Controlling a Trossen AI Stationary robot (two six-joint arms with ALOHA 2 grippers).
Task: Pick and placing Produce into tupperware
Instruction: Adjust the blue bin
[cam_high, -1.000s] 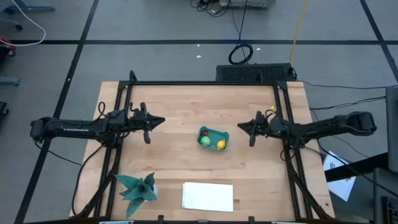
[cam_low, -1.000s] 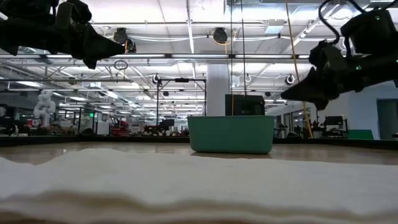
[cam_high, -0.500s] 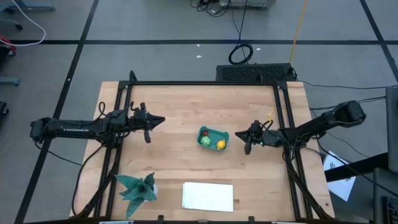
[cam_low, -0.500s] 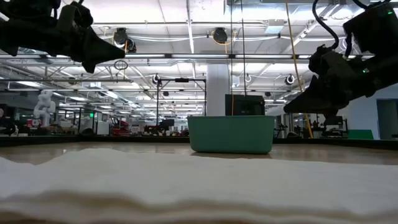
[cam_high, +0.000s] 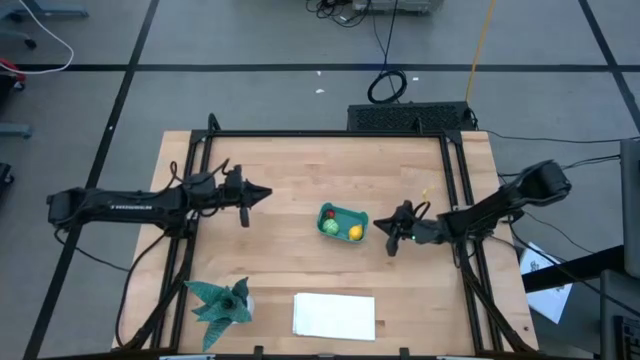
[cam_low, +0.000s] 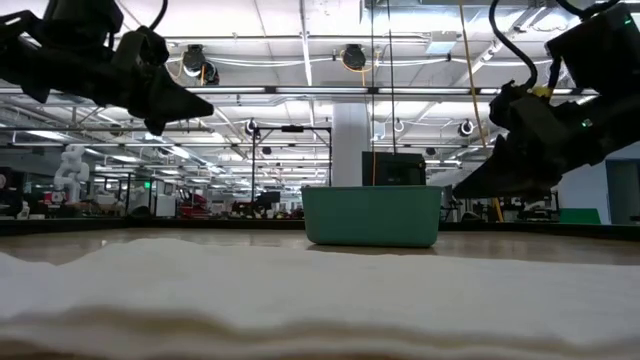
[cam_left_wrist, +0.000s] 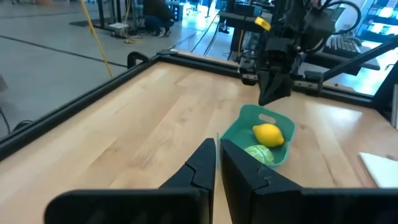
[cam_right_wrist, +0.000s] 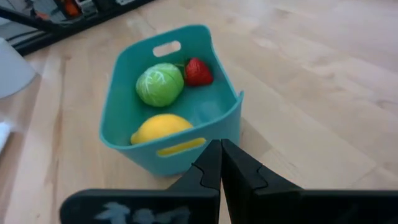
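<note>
Teal rectangular plastic tub (cam_high: 343, 223) near the middle of the wooden table (cam_high: 300, 170), containing a red strawberry (cam_right_wrist: 198, 71), a round light-green cabbage (cam_right_wrist: 160, 84) and a yellow lemon (cam_right_wrist: 160, 129). Right gripper (cam_high: 390, 236), clenched and empty, just beside the tub; left gripper (cam_high: 262, 193), also clenched and empty, well apart.

My wooden counter (cam_high: 300, 170) carries a spiky teal-green star-shaped thing (cam_high: 222, 303) at its near left corner. Beside it lies a flat white rectangle (cam_high: 334, 315). A black cable coil (cam_high: 387, 86) rests on the floor beyond.
</note>
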